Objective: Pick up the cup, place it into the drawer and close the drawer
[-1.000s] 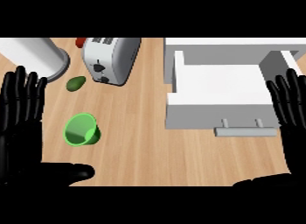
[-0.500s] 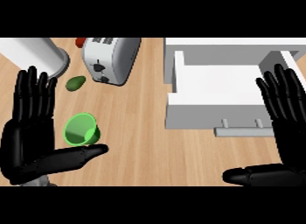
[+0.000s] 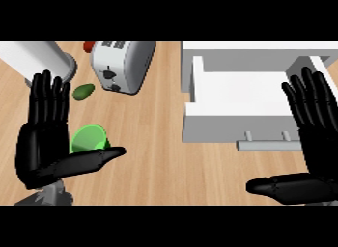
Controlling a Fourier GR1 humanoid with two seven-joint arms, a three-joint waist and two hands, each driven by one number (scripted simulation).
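Observation:
A green cup [image 3: 88,140] lies on its side on the wooden counter at the left. My left hand [image 3: 45,140] stands open right beside it, fingers straight up along the cup's left side and thumb stretched under it, partly hiding it. The white drawer [image 3: 239,96] is pulled open at the right, its handle [image 3: 268,143] facing me. My right hand [image 3: 321,144] is open over the drawer's right front corner, fingers straight, thumb pointing left below the handle.
A silver toaster [image 3: 122,65] stands at the back, left of the drawer. A white cylinder [image 3: 33,60] fills the back left corner, with a green avocado [image 3: 83,91] in front of it. A red object [image 3: 88,46] peeks out behind the toaster.
Both hands have risen further into view. The left hand moved right, closing in on the cup with its thumb under it. The right hand shifted slightly left over the drawer's corner.

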